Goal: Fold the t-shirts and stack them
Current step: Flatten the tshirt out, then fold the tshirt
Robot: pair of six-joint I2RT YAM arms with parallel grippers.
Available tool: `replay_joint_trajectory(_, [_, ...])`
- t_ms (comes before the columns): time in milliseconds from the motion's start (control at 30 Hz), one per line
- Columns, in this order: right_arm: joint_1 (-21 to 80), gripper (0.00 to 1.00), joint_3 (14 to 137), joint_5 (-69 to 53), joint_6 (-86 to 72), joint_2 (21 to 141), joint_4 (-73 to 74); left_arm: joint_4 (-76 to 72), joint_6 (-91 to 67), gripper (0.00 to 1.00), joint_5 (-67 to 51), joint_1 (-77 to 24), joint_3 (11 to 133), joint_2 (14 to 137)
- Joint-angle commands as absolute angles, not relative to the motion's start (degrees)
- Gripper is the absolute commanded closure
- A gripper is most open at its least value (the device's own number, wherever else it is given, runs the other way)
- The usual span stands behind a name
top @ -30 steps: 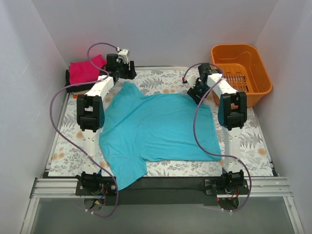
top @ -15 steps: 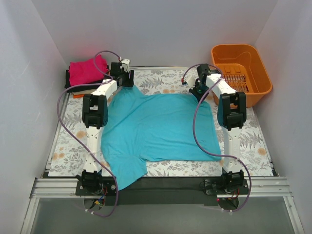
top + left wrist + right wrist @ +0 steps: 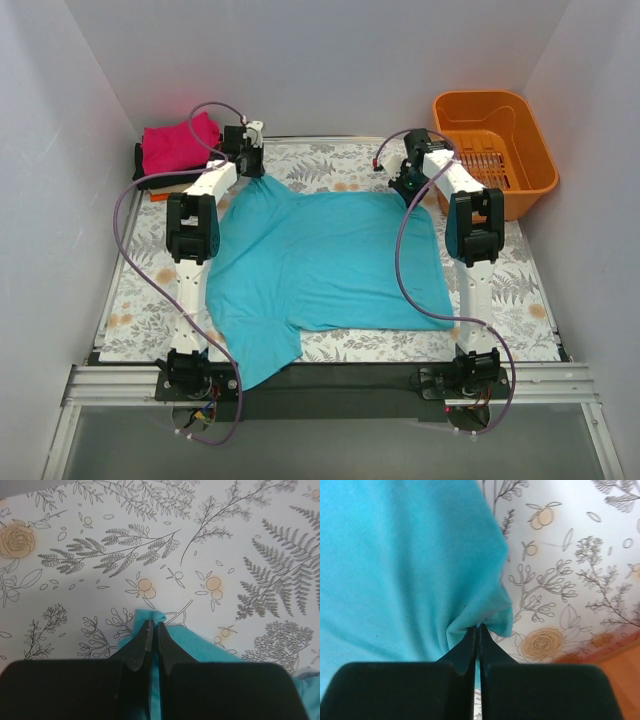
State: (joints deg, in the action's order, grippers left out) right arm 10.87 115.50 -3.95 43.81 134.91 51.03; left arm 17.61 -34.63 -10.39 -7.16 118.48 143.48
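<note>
The teal t-shirt (image 3: 320, 265) lies spread across the middle of the top view. It is a soft, matte knit, mostly flat with shallow wrinkles. One short sleeve hangs over the near edge at the lower left, and the far-left corner is drawn up into a narrow point. In the left wrist view only a small puckered tip of the teal cloth (image 3: 150, 616) shows, low in the centre. In the right wrist view the cloth (image 3: 395, 565) fills the left half and gathers into a tight fold at the bottom centre.

The left gripper (image 3: 252, 168) is clenched on that far-left point. Its dark tapered fingers (image 3: 141, 647) are pressed together with the fabric nipped between their tips. The left arm reaches straight up the frame, nearly fully extended, with its upper white link slanting to the right. The right gripper (image 3: 403, 186) pinches the far-right corner, its fingers (image 3: 466, 647) meeting on the bunched edge. The right arm is equally stretched, with its wrist bent inward toward the shirt.

The table (image 3: 520, 290) carries a smooth white cover printed with grey ferns and pale orange flowers. In the upper left a folded magenta-pink shirt (image 3: 178, 143) sits plump on top of a black shirt (image 3: 146, 177). In the upper right, close beside the cloth, stands a rigid orange basket (image 3: 528, 150) with a slotted floor.
</note>
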Motion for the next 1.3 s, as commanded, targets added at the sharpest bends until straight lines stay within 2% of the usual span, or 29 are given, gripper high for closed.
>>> replay_joint_trajectory(0, [10.5, 0.99, 119.2, -3.4, 43.5, 134.3, 51.7, 20.3, -36.0, 1.0, -13.5, -6.1, 123.6, 140.6])
replay_joint_trajectory(133, [10.5, 0.99, 118.5, -2.7, 44.4, 130.7, 51.0, 19.9, -36.4, 1.0, -17.5, -5.0, 122.4, 135.8])
replay_joint_trajectory(533, [10.3, 0.99, 107.6, -5.2, 49.5, 121.5, 49.2, 19.4, -30.2, 1.0, -29.9, -2.0, 97.0, 112.6])
replay_joint_trajectory(700, [10.1, 0.99, 102.9, -6.6, 52.6, 118.5, 49.0, 19.8, -27.3, 1.0, -31.1, -1.5, 88.5, 105.7])
replay_joint_trajectory(1000, [8.1, 0.99, 86.7, -8.0, 58.4, 112.2, 43.9, 19.9, -19.7, 1.0, -31.3, -1.3, 68.9, 93.4])
replay_joint_trajectory(1267, [8.0, 0.99, 81.0, -8.1, 59.3, 112.2, 41.4, 20.8, -18.4, 1.0, -29.9, -1.3, 60.6, 91.7])
